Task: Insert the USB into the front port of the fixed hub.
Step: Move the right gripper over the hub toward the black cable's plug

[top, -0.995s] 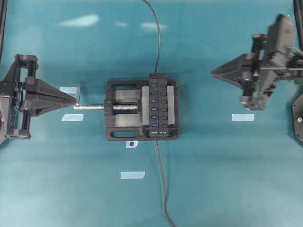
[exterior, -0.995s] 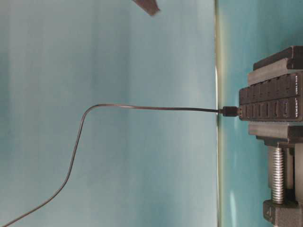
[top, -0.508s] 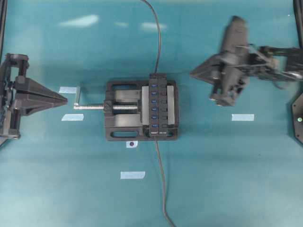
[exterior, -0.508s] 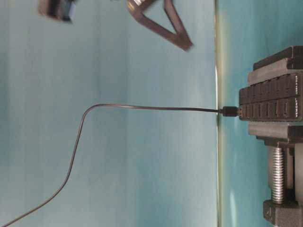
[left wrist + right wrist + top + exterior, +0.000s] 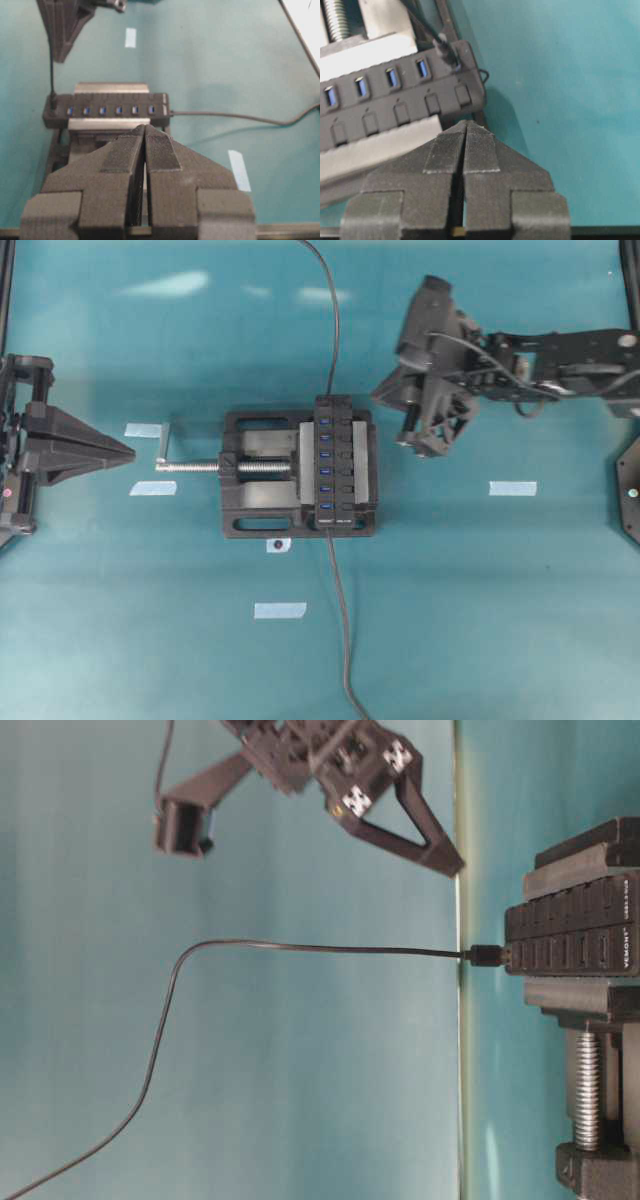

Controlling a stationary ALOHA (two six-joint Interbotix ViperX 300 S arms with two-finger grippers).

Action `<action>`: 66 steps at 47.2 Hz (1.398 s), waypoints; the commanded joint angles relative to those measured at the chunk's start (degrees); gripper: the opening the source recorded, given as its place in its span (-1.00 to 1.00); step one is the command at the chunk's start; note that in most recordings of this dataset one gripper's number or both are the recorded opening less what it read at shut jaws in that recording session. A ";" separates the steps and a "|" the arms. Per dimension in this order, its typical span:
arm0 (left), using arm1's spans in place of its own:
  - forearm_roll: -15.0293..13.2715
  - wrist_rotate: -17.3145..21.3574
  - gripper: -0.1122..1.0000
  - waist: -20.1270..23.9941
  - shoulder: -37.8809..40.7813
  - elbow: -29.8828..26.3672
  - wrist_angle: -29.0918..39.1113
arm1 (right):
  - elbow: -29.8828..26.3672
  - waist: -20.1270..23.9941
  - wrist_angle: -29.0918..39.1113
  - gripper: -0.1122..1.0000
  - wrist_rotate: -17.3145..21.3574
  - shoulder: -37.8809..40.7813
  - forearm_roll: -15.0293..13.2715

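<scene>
Closer now, the right black pincer (image 5: 381, 397), tips together, hangs beside the long black hub (image 5: 333, 462); left pincer (image 5: 128, 452) closed too.

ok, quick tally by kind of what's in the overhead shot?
Grippers: 2 (left gripper, right gripper, both shut)
Vise: 1
Hub: 1
Cables: 2
Tape pieces: 5
Total: 11

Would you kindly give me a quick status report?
Both grippers shut, empty: left, right. USB at hub end, unheld. Nothing blocking.
</scene>
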 commanded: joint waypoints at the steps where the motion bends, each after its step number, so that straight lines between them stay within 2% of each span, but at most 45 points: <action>1: 0.09 -0.09 -0.80 0.00 0.18 -0.70 -0.18 | -2.20 -0.35 -0.18 -0.87 0.09 0.35 -0.62; 17: 0.18 -0.09 -0.80 -0.09 0.18 -0.70 -0.18 | -6.42 -0.26 -0.09 -0.87 -0.97 3.78 -1.41; 22: 0.09 -0.09 -0.80 0.00 0.18 -0.70 -0.18 | -6.94 0.00 -0.18 -0.87 -1.93 4.39 -1.41; 49: 0.18 -0.09 -0.80 0.00 0.18 -1.41 -0.18 | -8.70 1.23 1.76 -0.84 -1.93 4.75 -1.41; 59: 0.18 -0.09 -0.80 0.00 -0.70 -1.05 0.35 | -9.23 2.11 2.29 -0.69 -1.76 6.15 -1.41; 64: 0.09 -0.09 -0.80 0.00 -1.58 -1.05 1.05 | -9.23 2.37 2.72 -0.49 -1.67 6.68 -1.14; 66: 0.09 -0.09 -0.80 0.00 -1.93 -1.05 1.23 | -9.32 2.37 2.99 -0.34 -1.58 6.68 -1.14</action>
